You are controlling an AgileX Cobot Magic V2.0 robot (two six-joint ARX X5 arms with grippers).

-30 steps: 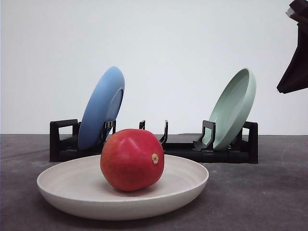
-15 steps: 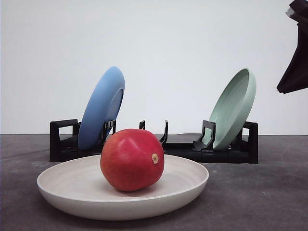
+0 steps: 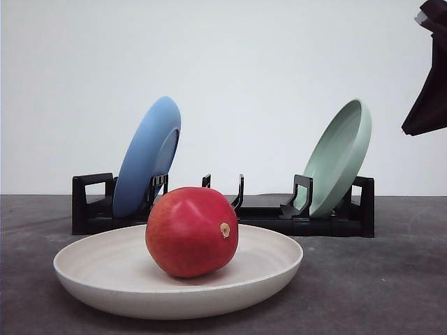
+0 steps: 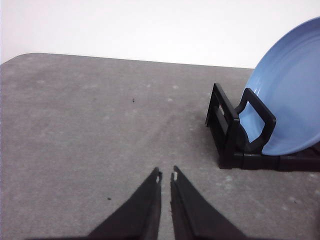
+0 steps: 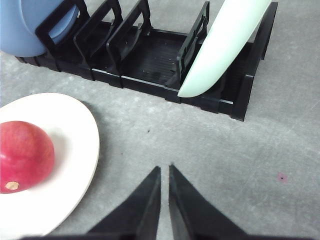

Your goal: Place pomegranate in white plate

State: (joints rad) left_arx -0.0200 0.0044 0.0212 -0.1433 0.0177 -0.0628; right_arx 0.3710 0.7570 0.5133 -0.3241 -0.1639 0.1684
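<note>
The pomegranate point(image 3: 192, 232) sits inside the white plate point(image 3: 84, 265), resting on the plate's floor a little toward its centre, with its tan stem nub facing the robot's right and back toward the robot. By the look of it the placing is done, so the relation that counts now is clearance: the right gripper point(image 5: 164, 172) hangs above bare grey table point(image 5: 235, 165) just beside the plate's rim, the fruit lying to its side and apart from it. Its 2 fingers are pressed nearly together and grip nothing. The left gripper point(image 4: 166, 176) is likewise closed and empty, over open table near the blue plate point(image 4: 290, 110) in the black rack point(image 4: 235, 135).
</note>
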